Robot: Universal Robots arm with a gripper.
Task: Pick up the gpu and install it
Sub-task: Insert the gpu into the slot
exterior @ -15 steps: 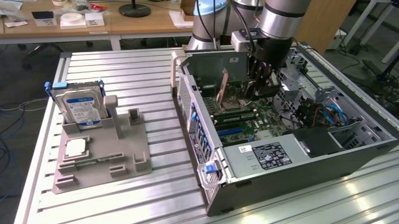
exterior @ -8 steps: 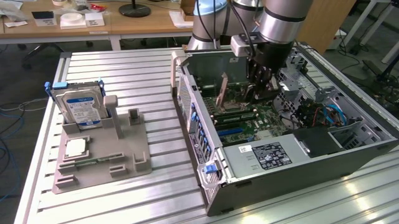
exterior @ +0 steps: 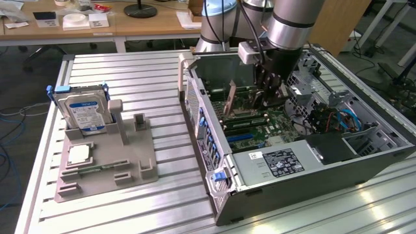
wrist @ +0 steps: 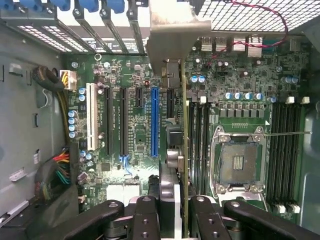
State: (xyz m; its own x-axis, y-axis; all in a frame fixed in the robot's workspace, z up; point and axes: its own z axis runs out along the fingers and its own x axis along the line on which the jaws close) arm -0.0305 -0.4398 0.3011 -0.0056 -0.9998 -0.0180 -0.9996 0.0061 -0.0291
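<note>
Gripper point(wrist: 175, 210) pinches gpu point(wrist: 184, 150) edge-on, centre frame in the exterior view, w/ bracket toward case point(exterior: 312, 165) rear so it lines up over the motherboard point(wrist: 130, 130) slots.

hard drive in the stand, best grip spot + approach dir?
Take the hard drive by its upper edge, claw descending from above, probably pinching the two broad faces. It stands upright in the grey stand, which covers its lower part, so just the top is free. A blue-tabbed bracket caps that edge; allow for it.
</note>
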